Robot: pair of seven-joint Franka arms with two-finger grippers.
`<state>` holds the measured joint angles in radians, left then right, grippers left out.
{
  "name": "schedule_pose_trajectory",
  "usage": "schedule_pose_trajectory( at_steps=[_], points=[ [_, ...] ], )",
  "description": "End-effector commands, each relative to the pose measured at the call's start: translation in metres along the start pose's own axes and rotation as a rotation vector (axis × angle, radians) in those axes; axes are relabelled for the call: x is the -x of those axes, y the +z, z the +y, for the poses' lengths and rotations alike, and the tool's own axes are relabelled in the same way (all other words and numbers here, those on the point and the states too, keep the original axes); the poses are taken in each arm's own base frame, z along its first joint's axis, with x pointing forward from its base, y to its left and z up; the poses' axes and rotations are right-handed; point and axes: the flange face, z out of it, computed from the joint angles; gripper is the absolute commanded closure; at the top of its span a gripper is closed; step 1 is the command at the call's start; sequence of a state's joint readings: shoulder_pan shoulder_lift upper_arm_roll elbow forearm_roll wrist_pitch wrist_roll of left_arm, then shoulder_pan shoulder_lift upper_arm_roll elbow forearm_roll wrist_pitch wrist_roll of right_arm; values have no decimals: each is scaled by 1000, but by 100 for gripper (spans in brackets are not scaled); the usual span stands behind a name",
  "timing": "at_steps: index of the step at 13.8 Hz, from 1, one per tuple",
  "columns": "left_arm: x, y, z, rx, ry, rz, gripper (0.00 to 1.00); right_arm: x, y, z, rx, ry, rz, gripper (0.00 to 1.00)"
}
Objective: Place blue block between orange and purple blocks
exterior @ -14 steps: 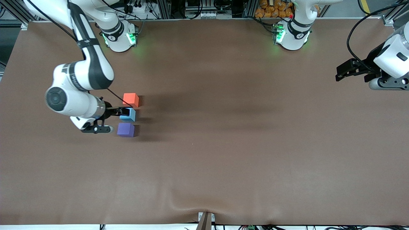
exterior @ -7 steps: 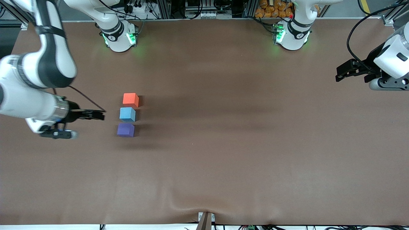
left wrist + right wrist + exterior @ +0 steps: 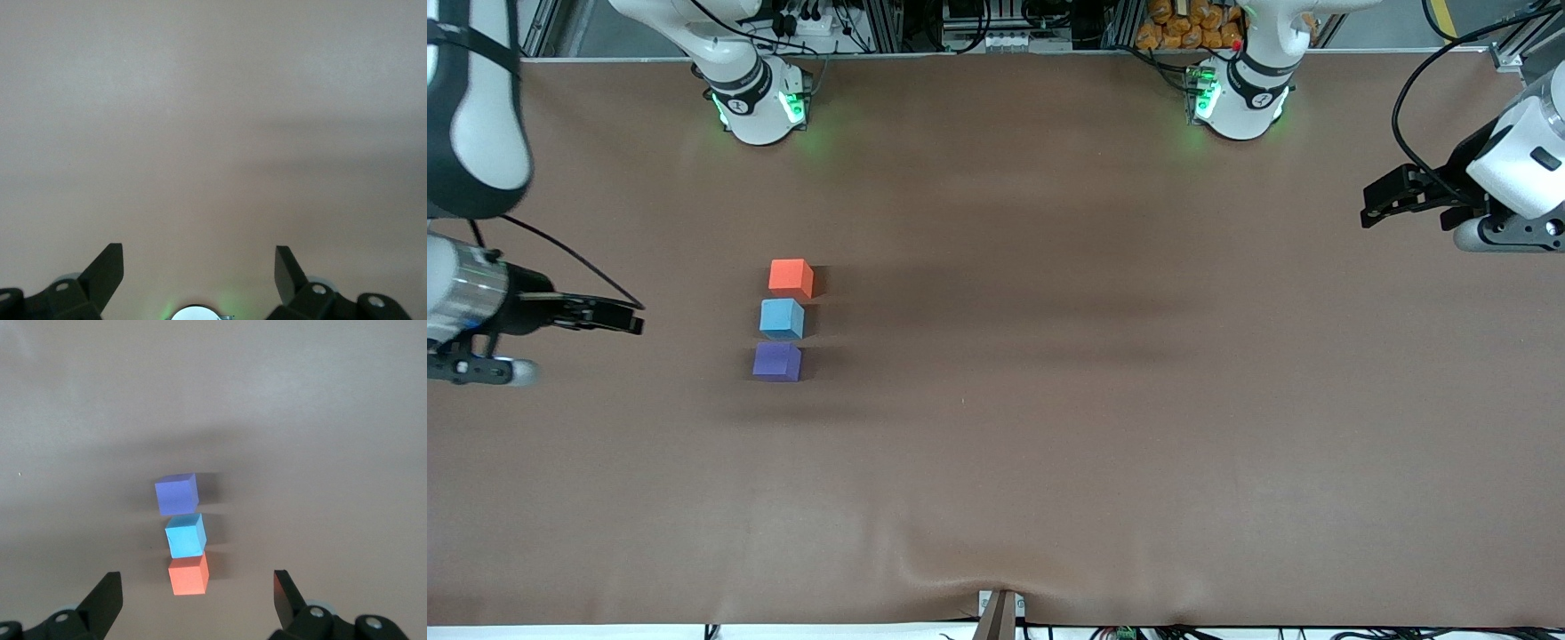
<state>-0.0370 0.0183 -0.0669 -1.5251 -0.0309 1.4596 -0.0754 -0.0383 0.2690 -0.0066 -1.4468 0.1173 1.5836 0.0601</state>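
A small sky-blue matte cube (image 3: 782,318) sits on the brown table (image 3: 1103,400) between a bright orange-red matte cube (image 3: 791,276), farther from the front camera, and a violet-purple matte cube (image 3: 776,362), nearer to it, the three in a close row toward the right arm's end. The right gripper (image 3: 627,319) hangs empty, jaws wide, over bare table beside the row. The left gripper (image 3: 1383,201), also wide and empty, waits at the left arm's end.

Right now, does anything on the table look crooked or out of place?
Nothing stands out. The blue block sits in line between the orange block and purple block, all flat and apart.
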Motion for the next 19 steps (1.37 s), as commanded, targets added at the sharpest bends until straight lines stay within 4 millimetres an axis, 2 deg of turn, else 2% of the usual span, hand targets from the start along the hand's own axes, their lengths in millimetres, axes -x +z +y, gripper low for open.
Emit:
schedule_pose_trajectory(
  at_steps=[1,3,4,5,6,8,9,12,14,16,19],
  points=[
    [-2,-3,-1,18,7,8,0,9,-41,2,57,-6,-20,0],
    [-2,-3,-1,18,7,8,0,22,-53,2,66,-4,-54,0],
    [-2,-3,-1,18,7,8,0,31,-67,5,59,-18,-38,0],
    [-2,-4,-1,18,7,9,0,46,-92,5,58,-33,12,0],
    [-2,-4,-1,18,7,9,0,54,-105,4,56,-33,43,0],
    [-2,-3,-2,18,6,8,0,69,-120,5,58,-22,74,0],
    [-2,-3,-2,18,6,8,0,79,-129,12,58,-10,95,0],
    [-2,-3,-2,18,6,8,0,117,-138,17,63,-6,119,0],
    [-2,-4,-2,18,6,9,0,135,-141,14,110,-12,128,0],
    [-2,-4,-2,18,6,9,0,140,-140,19,114,-17,123,0],
    [-2,-4,-2,17,6,11,0,135,-139,24,140,-55,123,0]
  ],
)
